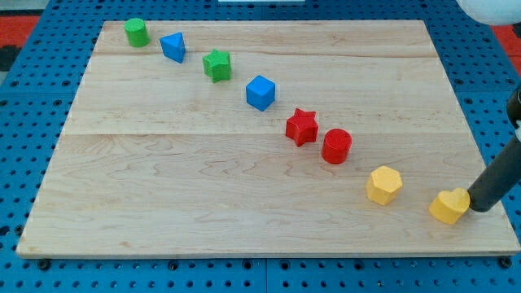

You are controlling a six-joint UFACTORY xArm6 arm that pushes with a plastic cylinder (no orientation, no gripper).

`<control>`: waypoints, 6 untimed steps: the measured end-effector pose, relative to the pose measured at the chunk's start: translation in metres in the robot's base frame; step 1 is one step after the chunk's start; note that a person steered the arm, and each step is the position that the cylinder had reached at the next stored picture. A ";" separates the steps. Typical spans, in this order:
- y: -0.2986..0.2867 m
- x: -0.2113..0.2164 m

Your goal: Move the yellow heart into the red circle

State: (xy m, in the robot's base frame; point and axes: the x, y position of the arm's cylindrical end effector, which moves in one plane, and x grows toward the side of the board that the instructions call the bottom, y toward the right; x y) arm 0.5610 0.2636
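Where visible, yellow heart (449, 207) against my tip (473, 209)

The dark rod (498, 181) runs out of the view's right edge, so its upper part and the arm that carries it are cut off, and its tip (472, 208) sits against the yellow heart (449, 206), where the exact point of contact is hard to make out. A white rounded object (488, 10) at the view's top right corner is cropped by the top and right edges and cannot be identified. The blue perforated surface (32, 57) around the wooden board (203, 187) runs off all four edges.
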 end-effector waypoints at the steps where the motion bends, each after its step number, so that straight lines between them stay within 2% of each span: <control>1: 0.000 0.000; 4: 0.005 0.026; 5: -0.017 0.019; 6: -0.078 -0.015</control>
